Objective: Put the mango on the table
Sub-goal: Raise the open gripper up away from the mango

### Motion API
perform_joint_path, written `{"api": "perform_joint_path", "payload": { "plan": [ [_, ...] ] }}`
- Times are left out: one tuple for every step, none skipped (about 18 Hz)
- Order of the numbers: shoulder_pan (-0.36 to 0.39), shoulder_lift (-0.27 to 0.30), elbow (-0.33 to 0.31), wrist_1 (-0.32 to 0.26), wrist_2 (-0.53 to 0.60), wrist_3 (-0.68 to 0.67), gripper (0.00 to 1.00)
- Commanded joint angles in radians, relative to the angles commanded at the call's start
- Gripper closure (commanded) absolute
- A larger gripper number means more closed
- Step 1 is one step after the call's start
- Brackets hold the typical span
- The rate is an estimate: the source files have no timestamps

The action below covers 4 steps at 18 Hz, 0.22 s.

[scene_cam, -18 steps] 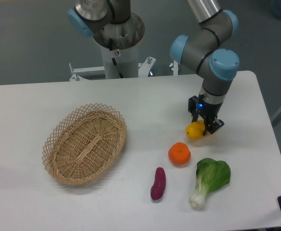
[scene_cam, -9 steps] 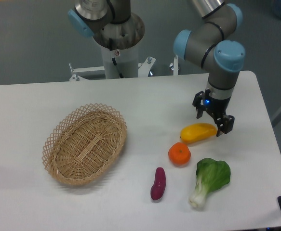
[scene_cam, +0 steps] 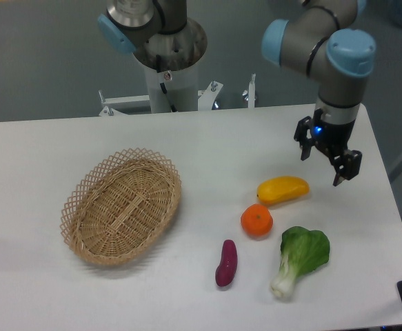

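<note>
1. Lying free on the table (scene_cam: 63,138), the mango (scene_cam: 283,190) is no longer between the fingers; a second ago it was clamped in the gripper (scene_cam: 329,162) and seen end-on, and now it rests on its side with its orange end toward the basket side.
2. The gripper has drawn up and away to the right of the fruit, jaws spread and holding nothing (a clear gap of tabletop shows between it and the mango).
3. By my reading the placing is done: the mango sits on the white surface, not rolling as far as one picture can tell, so only the arm's retreat seems left.
4. Just below the mango lies the round orange (scene_cam: 256,221), very close or touching; I cannot tell which.
5. A bok choy (scene_cam: 299,258) lies to the lower right and a purple sweet potato (scene_cam: 226,263) to the lower left, both apart from the mango.
6. The wicker basket (scene_cam: 121,205) stands well apart on the left, holding nothing.
7. Nothing stands between the gripper and open space above.
</note>
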<state>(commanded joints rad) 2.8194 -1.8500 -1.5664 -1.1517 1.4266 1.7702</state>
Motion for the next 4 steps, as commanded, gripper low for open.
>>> {"api": "perform_joint_path", "payload": {
  "plan": [
    [0.003,0.0,0.018,-0.023,0.0,0.0,0.0],
    [0.009,0.0,0.031,-0.037,-0.002,0.0,0.0],
    [0.015,0.0,0.04,-0.048,-0.008,0.0,0.0],
    [0.017,0.0,0.045,-0.049,-0.02,0.0,0.0]
  ]
}}
